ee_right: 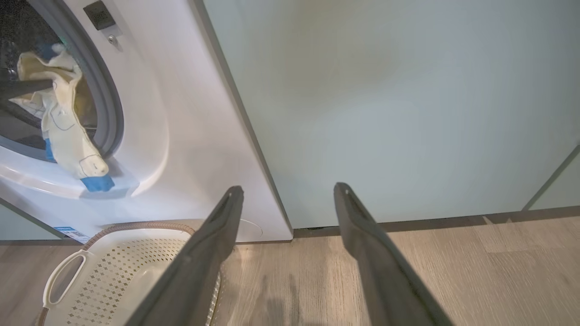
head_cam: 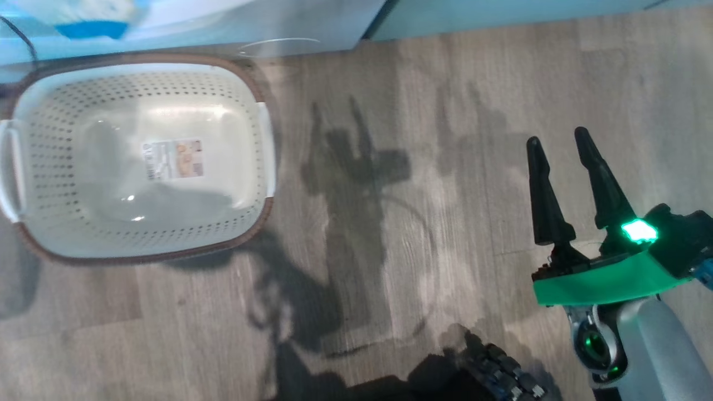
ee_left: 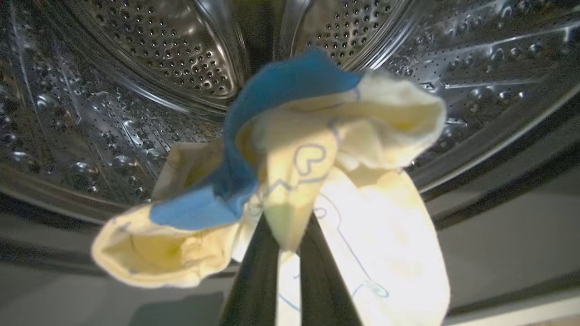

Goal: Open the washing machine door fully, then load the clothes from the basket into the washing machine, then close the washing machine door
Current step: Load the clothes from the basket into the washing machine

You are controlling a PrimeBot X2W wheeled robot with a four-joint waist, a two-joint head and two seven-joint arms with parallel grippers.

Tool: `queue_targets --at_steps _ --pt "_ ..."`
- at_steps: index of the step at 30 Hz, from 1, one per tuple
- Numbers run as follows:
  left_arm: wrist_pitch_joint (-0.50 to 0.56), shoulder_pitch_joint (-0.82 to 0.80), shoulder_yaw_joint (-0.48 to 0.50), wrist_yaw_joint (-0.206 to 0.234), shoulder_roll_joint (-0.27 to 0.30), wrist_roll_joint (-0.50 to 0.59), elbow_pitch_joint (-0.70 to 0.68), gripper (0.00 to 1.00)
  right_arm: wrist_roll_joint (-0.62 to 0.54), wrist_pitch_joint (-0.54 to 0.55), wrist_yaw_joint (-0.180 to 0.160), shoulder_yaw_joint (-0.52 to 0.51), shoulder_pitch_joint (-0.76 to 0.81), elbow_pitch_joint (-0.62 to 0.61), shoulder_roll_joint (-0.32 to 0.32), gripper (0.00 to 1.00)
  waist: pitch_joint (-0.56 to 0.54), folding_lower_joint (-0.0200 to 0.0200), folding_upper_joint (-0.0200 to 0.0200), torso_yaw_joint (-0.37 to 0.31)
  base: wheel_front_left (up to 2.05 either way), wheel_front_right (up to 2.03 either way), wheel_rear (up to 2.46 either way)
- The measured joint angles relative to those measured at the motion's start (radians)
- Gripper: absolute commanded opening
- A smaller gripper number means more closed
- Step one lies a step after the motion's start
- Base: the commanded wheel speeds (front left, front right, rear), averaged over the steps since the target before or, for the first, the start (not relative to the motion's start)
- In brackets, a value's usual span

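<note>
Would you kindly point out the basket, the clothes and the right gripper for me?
basket (head_cam: pixel 55 184): head view, on its perforated left wall.
clothes (ee_left: pixel 385 217): left wrist view, on the pale-yellow fabric.
right gripper (head_cam: pixel 557 135): head view, midway between its two tips.

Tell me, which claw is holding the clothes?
The left claw, pinched shut on the yellow-and-blue clothes at the washing machine drum. The right claw is wide open with nothing in it, above the wooden floor.
</note>
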Motion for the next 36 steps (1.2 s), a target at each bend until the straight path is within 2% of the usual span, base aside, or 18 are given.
queue_targets --at_steps 6,11,16,24,26,28,36 --pt "0.003 -0.132 -0.006 -0.020 0.035 0.031 0.115 0.00 0.026 0.000 0.000 0.031 -0.005 0.000 0.000 1.00 0.018 0.0000 0.0000 -0.051 0.00 0.00 0.00" --pt "-0.063 -0.226 -0.019 -0.022 0.071 0.085 0.182 0.00 0.045 0.000 0.000 0.053 -0.011 0.000 0.000 1.00 0.035 0.0000 0.0000 -0.095 0.00 0.00 0.00" --pt "-0.163 -0.308 -0.040 -0.024 0.083 0.140 0.235 0.00 0.062 0.000 0.000 0.072 -0.011 -0.001 0.000 1.00 0.054 0.0000 0.0000 -0.127 0.00 0.00 0.00" --pt "-0.443 -0.427 -0.079 -0.026 0.091 0.227 0.328 0.00 0.077 0.000 0.000 0.073 -0.012 -0.004 0.000 1.00 0.092 -0.0001 0.0000 -0.148 0.00 0.00 0.00" --pt "-0.464 -0.434 -0.087 -0.026 0.090 0.236 0.340 0.00 0.077 0.000 0.000 0.073 -0.013 -0.004 0.000 1.00 0.094 0.0000 0.0000 -0.149 0.00 0.00 0.00" --pt "-0.466 -0.446 -0.095 -0.028 0.087 0.239 0.382 0.00 0.077 0.000 0.000 0.072 -0.015 -0.004 0.000 1.00 0.098 -0.0001 0.0000 -0.149 0.00 0.00 0.00" --pt "-0.342 -0.455 -0.111 -0.067 0.060 0.202 0.541 0.00 0.077 0.000 0.000 0.072 -0.022 -0.004 0.000 1.00 0.109 0.0000 0.0000 -0.139 0.00 0.00 0.00"
